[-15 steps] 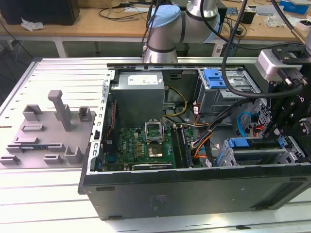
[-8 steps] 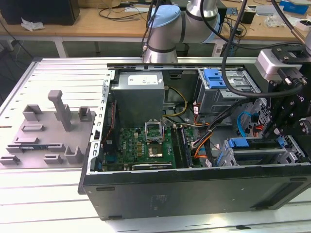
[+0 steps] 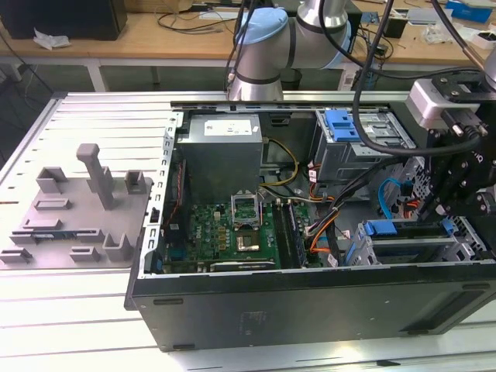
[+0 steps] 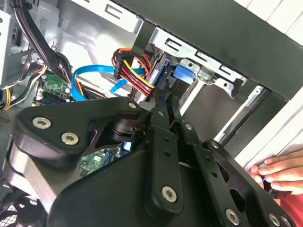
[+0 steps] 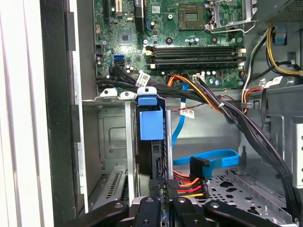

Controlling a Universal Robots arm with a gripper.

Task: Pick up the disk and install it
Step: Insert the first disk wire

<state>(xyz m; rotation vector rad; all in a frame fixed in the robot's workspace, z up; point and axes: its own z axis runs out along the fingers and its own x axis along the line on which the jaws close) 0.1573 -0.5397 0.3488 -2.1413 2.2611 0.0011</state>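
The gripper (image 5: 162, 187) is seen nearest in both wrist views (image 4: 165, 101), its fingers (image 4: 160, 118) drawn close together with hardly a gap. Their tips are set at the near end of the disk (image 5: 150, 124); whether it is actually clamped cannot be told. The disk is stood on edge in the grey drive cage (image 5: 113, 137) at the case's front corner (its blue bracket (image 4: 183, 74) is the part best shown), just ahead of the gripper. A blue flat cable (image 5: 213, 158) is looped beside it. White tags (image 5: 188, 113) are tied to the cables, but their print cannot be read. Beyond, the green motherboard (image 5: 189, 42) is laid. A person's hand (image 4: 279, 172) is rested outside the case.
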